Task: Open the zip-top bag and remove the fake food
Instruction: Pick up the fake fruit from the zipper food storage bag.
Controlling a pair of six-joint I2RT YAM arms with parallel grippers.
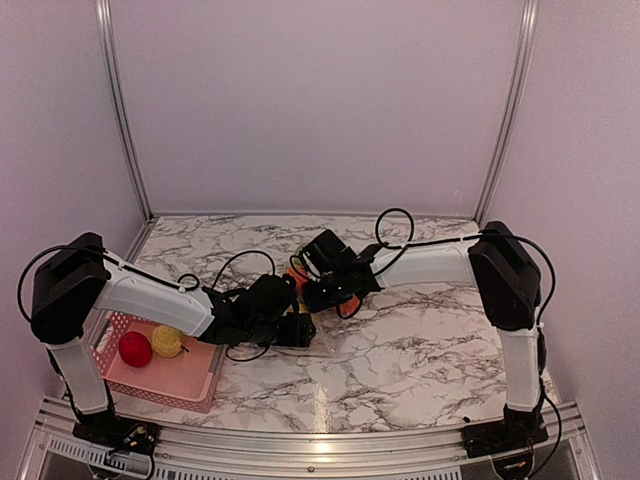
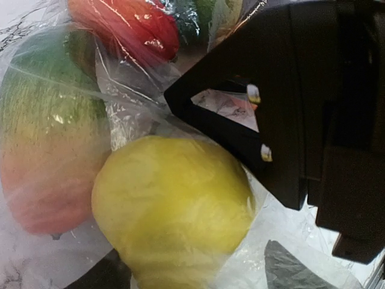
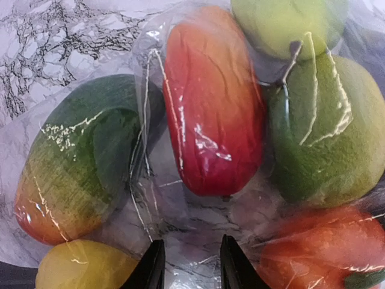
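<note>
- Bottom edge of the overhead frame: both arm bases. The marble tabletop (image 1: 420,350) runs up the frame from them.
- Lower left: pink mesh basket (image 1: 205,385) on the tabletop beside the left arm. In it are a red apple (image 1: 135,348) and a yellow fruit (image 1: 167,341), touching.
- Frame centre, right of the basket: left gripper (image 2: 197,270), low at the zip-top bag (image 2: 129,114). In its wrist view the two fingertips show only as dark slivers on the bottom edge, wide apart, nothing clamped. A yellow piece (image 2: 174,205) inside the bag lies between them. The right-hand tip is clear of it.
- Same view, right side: black angular body (image 2: 313,120) with a triangular opening, in front of the film. Cannot tell which part it is.
- Bag: clear, crinkled film, lying on the tabletop at the centre of the overhead frame, where the two grippers meet. Fake food (image 3: 213,72) is packed close inside.
- Right wrist view: green-to-red piece (image 3: 78,174) at left, long red piece (image 3: 207,144) at centre, large green piece (image 3: 325,132) at right, pale green piece (image 3: 283,21) at the top, orange-red piece (image 3: 313,253) at lower right.
- Just above the left gripper in the overhead frame: right gripper (image 3: 191,268). Its tips sit at bottom centre of its wrist view, a narrow gap apart, with bag film across the gap. Cannot tell whether the film is pinched.
- Top of the overhead frame: pale back wall (image 1: 320,100).
</note>
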